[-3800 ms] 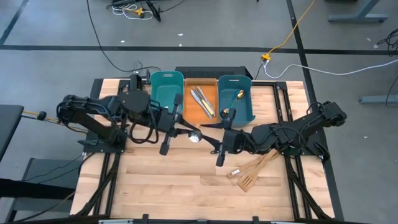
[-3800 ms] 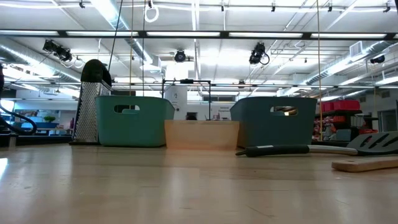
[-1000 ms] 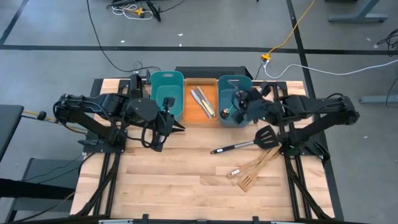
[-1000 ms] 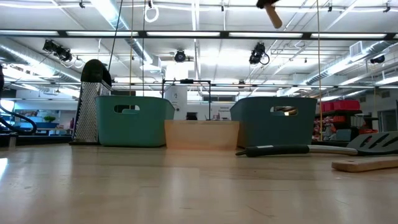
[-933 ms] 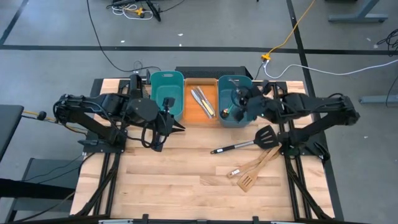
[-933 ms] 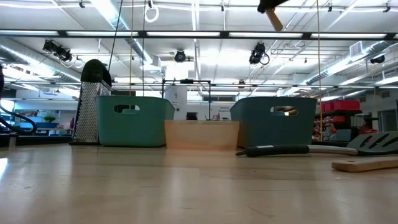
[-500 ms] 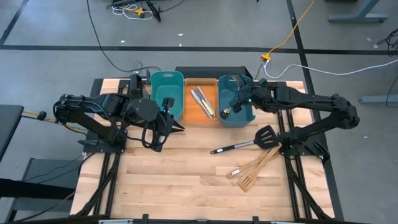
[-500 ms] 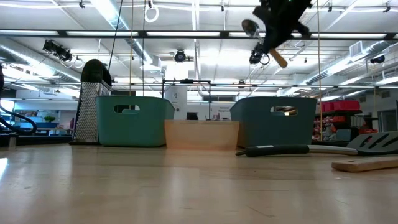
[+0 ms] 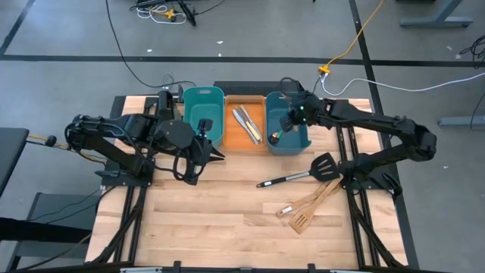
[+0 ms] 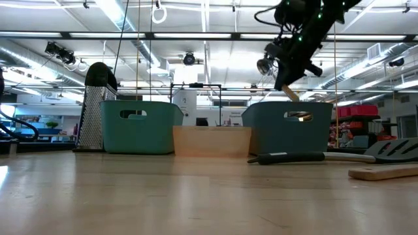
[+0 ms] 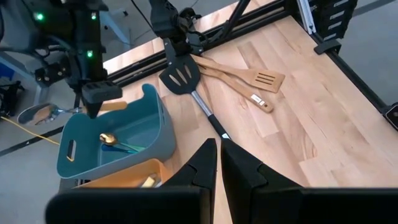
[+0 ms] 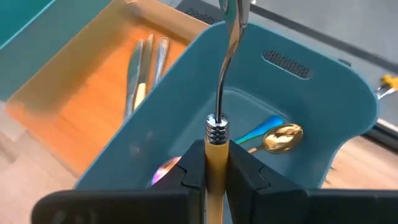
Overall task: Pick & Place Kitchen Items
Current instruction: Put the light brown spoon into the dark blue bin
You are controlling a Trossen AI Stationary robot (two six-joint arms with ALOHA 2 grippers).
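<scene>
My right gripper (image 9: 294, 112) hangs over the right teal bin (image 9: 303, 140), shut on a spoon with a yellow wooden handle and a silver neck and bowl (image 10: 264, 65). It also shows in the left wrist view (image 11: 93, 96). A gold spoon (image 12: 283, 135) lies on the floor of that bin. Silver knives (image 9: 246, 121) lie in the orange bin (image 9: 235, 138). The black slotted spatula (image 9: 303, 171) and two wooden spatulas (image 9: 311, 203) lie flat on the table. My left gripper (image 9: 218, 155) is shut and empty in front of the left teal bin (image 9: 203, 102). My right gripper pinches the spoon's yellow handle (image 12: 216, 155) between its two fingers, close to the silver collar (image 12: 216, 129). The fingers come from above, pointing down, and lie across the spoon. The spoon is clear above the bin and tilted, its bowl (image 11: 37, 114) higher than its handle end (image 10: 291, 94).
A metal grater (image 10: 98, 111) stands on the table to the left of the left teal bin. The three bins stand in a row at the table's far edge. Bare wood lies in the middle and near the front edge (image 9: 227, 227).
My right gripper has carried the spoon toward the table's far edge over the right teal bin and has come down toward it. The spoon has tipped, so that its handle end now points down at the bin. My left arm has drawn back from the middle of the table and come down a little.
</scene>
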